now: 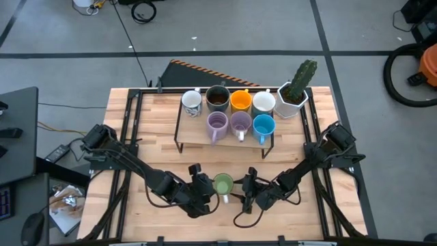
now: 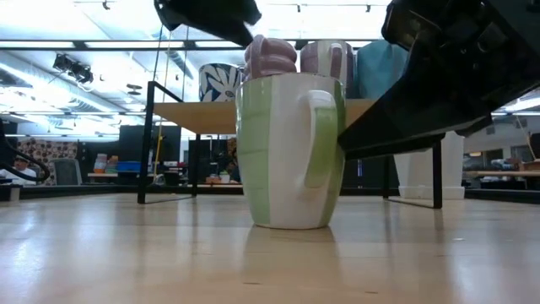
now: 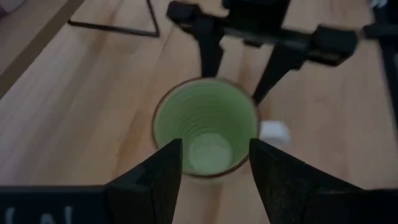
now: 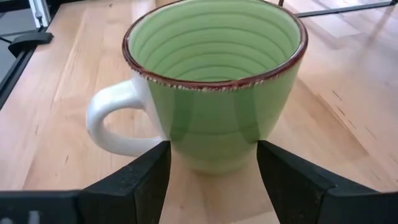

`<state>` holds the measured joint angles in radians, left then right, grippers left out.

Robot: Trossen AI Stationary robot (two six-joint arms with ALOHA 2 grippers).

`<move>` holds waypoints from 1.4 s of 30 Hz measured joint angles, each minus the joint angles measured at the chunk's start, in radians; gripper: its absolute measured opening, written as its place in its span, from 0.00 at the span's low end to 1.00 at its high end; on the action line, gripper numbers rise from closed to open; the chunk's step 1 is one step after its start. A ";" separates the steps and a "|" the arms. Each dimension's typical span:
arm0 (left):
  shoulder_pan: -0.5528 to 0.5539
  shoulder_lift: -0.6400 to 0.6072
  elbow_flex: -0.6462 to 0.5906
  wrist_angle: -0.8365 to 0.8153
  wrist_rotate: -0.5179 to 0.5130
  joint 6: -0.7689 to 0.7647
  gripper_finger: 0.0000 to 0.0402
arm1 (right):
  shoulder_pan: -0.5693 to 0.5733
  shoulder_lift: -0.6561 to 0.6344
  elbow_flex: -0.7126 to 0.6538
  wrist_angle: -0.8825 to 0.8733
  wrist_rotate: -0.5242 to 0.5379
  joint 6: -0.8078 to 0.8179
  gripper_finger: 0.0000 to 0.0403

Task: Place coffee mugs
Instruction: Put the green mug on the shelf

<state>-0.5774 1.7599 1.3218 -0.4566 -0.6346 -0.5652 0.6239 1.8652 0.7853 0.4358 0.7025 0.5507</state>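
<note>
Seven mugs already sat on the raised wooden shelf at the far side of the table when I checked, so I judged the job nearly finished, with one mug left to place. On the shelf's back row I counted four: a white patterned mug, a dark brown mug, an orange mug and a plain white mug. On the front row I counted three: two lavender mugs side by side and a blue mug. Off the shelf's far right end stood one cactus pot, which was not part of the count. The eighth, the green mug, stood upright on the table near the front edge, handle toward me, between my two grippers. The left gripper was just beside it on one side and the right gripper on the other; both had their fingers spread apart, framing the mug. Neither held anything. I could not tell whether any finger touched it.
</note>
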 joint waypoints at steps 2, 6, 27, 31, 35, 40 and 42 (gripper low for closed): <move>0.000 0.007 0.002 0.026 0.019 -0.006 0.48 | 0.000 0.000 0.000 -0.002 -0.001 -0.005 0.61; 0.012 0.047 0.015 0.076 0.076 -0.025 0.48 | 0.000 0.000 0.000 -0.002 -0.007 -0.005 0.61; 0.084 0.238 0.379 -0.219 0.212 -0.015 0.43 | 0.013 -0.002 0.000 -0.076 -0.031 -0.013 0.58; 0.084 0.238 0.379 -0.223 0.212 -0.026 0.43 | 0.038 -0.022 0.000 -0.164 -0.019 -0.016 0.57; 0.088 0.238 0.379 -0.224 0.214 -0.027 0.43 | 0.063 -0.086 0.000 -0.261 -0.019 -0.029 0.57; 0.094 0.238 0.378 -0.222 0.218 -0.064 0.43 | 0.077 -0.207 0.000 -0.447 -0.033 -0.077 0.57; 0.099 0.238 0.378 -0.222 0.242 -0.096 0.43 | 0.076 -0.266 0.000 -0.527 -0.028 -0.081 0.57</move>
<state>-0.4782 1.9980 1.7000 -0.6789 -0.3930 -0.6608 0.7002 1.5991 0.7856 -0.0913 0.6741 0.4698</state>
